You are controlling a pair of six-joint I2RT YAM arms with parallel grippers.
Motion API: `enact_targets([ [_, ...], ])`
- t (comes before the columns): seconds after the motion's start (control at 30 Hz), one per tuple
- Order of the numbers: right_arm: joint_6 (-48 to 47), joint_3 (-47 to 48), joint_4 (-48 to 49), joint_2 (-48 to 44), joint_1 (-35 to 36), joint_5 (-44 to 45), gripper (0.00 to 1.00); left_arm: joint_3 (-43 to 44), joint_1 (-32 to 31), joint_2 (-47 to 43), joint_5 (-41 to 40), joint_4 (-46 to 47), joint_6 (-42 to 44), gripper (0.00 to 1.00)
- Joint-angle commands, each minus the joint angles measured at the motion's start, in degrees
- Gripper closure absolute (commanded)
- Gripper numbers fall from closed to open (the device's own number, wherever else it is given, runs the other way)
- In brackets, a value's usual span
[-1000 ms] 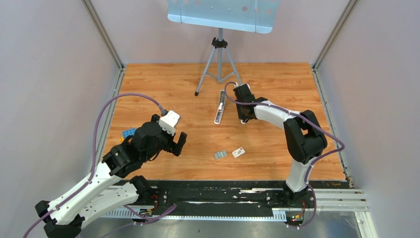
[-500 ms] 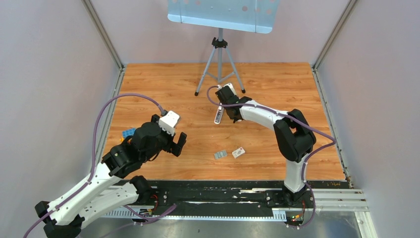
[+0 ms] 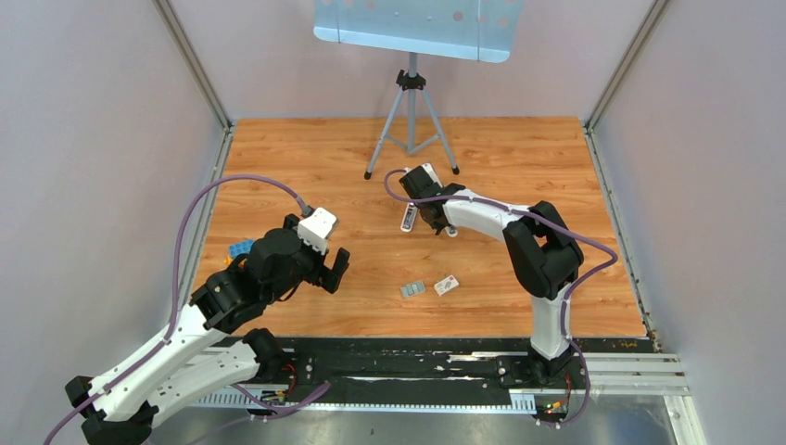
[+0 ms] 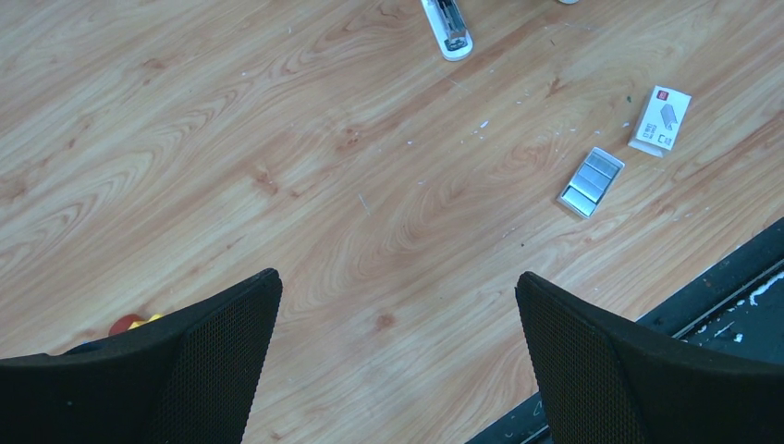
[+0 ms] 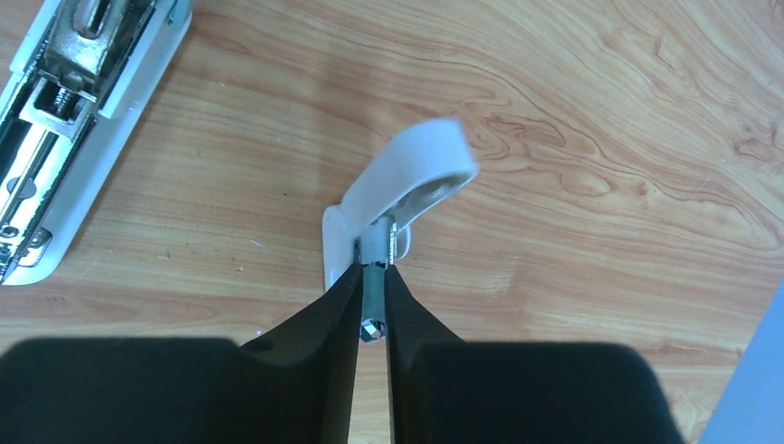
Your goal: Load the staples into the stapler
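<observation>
Tripod (image 3: 409,116) stands far side of table (image 3: 306,158); white carton (image 4: 661,118) w/ red mark, print too small to read, just beside staples (image 4: 591,181), a flat grey block near front edge. Stapler (image 5: 65,116) lies opened, metal channel showing, mid-table. Right gripper (image 5: 373,282) pinched on thin white-tabbed metal piece (image 5: 407,180), poss. stapler pusher. Left gripper (image 4: 398,305) wide apart, holding nothing.

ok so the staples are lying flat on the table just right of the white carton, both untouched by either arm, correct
Not quite: the side is wrong. The staples lie flat on the table just left of the white carton, not right of it. The top external view shows this, and the left wrist view agrees. Both are untouched by either arm.
</observation>
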Motion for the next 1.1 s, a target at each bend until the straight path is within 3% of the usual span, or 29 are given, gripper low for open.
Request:
enact_targets([
  [0.0, -0.4, -0.06, -1.78, -0.06, 0.89, 1.23, 0.82, -0.65, -0.17, -0.37, 0.92, 1.23, 0.93, 0.0],
  [0.23, -0.33, -0.34, -1.78, -0.52, 0.9, 0.52, 0.86, -0.65, -0.13, -0.6, 1.13, 1.22, 0.93, 0.0],
  [1.07, -0.13, -0.09, -1.43, 1.7, 0.22, -0.06, 0.86, -0.74, -0.13, -0.43, 0.7, 1.24, 0.93, 0.0],
])
